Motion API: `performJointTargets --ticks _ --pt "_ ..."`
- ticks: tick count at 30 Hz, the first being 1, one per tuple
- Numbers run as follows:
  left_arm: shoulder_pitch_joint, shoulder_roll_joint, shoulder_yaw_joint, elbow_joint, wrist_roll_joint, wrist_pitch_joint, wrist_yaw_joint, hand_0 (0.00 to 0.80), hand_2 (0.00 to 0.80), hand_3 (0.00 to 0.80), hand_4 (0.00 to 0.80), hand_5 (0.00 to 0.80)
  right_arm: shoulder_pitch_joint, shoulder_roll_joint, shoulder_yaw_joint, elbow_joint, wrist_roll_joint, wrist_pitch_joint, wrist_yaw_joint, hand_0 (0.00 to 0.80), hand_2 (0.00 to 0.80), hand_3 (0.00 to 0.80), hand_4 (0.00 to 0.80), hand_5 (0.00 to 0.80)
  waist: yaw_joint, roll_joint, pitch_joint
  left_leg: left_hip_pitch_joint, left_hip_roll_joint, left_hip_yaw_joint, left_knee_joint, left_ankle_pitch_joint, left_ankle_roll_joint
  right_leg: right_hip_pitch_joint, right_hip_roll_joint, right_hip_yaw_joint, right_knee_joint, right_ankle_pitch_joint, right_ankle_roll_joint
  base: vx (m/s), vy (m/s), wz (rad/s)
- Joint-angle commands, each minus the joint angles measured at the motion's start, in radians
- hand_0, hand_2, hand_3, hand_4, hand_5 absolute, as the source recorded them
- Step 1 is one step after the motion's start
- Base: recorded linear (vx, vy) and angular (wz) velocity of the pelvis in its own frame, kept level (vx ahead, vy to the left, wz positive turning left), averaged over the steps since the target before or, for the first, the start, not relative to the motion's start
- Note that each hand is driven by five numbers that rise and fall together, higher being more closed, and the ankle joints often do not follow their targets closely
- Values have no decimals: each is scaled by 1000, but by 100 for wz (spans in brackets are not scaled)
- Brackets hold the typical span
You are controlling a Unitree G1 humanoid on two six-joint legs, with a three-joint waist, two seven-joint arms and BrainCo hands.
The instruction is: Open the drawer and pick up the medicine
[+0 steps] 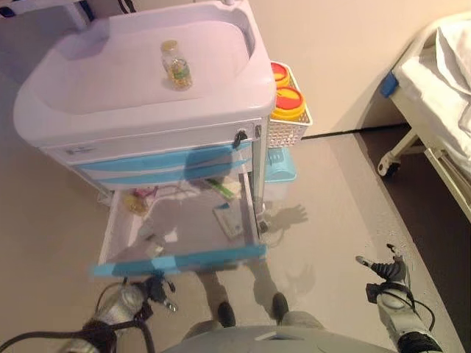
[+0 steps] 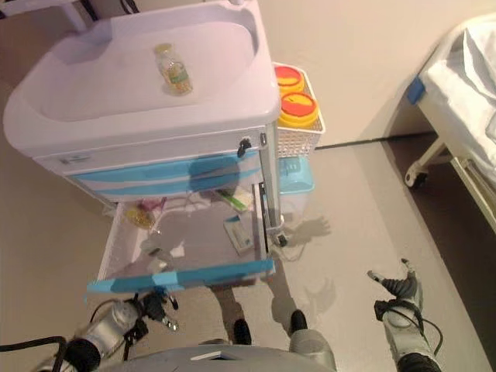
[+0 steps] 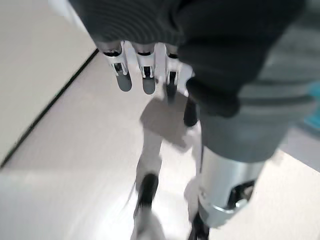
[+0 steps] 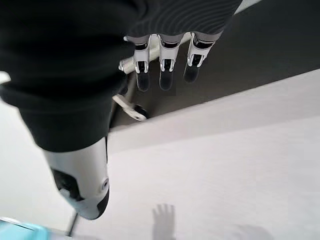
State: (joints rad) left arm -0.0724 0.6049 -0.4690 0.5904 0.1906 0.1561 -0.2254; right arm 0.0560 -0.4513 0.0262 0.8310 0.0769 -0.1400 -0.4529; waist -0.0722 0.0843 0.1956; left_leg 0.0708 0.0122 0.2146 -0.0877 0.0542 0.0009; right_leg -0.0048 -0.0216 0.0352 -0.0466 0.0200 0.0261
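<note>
The drawer [image 1: 180,235] of the cart [image 1: 140,81] stands pulled out, its blue front just ahead of the left hand [image 1: 151,290], whose fingers [image 3: 145,80] are released and hold nothing. The medicine bottle [image 1: 176,65] stands upright on the cart top, well beyond both hands. The right hand [image 1: 386,273] hangs over the floor [image 1: 331,213], fingers released.

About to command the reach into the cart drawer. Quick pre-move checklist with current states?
1. Drawer pulled out: ok, blue front well clear of the cart.
2. Contents visible: ok, small packets and a box lie inside.
3. Which item is the medicine: cannot tell; a bottle also stands on the cart top.
4. Left hand free: ok, open below the drawer front, holding nothing.
5. Right hand free: ok, open, off over the floor.
</note>
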Motion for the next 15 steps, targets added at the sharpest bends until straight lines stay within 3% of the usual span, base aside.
performJointTargets --ticks 1,4,9,15 --pt "-165 73 36 -54 -76 24 49 0 0 0 0 0 -61 -36 68 15 0 -67 17 0 0 0 0 0 -27 -29 39 -103 -48 -41 179 -154 35 -93 -52 -26 93 -6 78 -132 59 -19" --pt "-271 125 59 -63 -136 35 70 0 0 0 0 0 -96 -57 108 23 0 -83 38 0 0 0 0 0 -39 -22 98 -186 -54 -34 251 -168 44 -170 -54 -11 157 -24 62 -179 67 -15" --pt "-444 208 75 -10 -243 21 137 0 0 0 0 0 -142 -78 198 -11 -39 -97 81 0 0 0 0 0 -66 -38 192 -355 -63 -30 477 -228 66 -328 -63 13 325 -52 37 -122 72 -15" --pt "-678 282 101 157 -329 0 263 0 0 0 0 0 -181 -108 272 -52 -36 -90 128 0 0 0 0 0 -99 -69 265 -511 -50 -17 663 -288 88 -485 -34 41 476 -80 16 -54 113 -7"
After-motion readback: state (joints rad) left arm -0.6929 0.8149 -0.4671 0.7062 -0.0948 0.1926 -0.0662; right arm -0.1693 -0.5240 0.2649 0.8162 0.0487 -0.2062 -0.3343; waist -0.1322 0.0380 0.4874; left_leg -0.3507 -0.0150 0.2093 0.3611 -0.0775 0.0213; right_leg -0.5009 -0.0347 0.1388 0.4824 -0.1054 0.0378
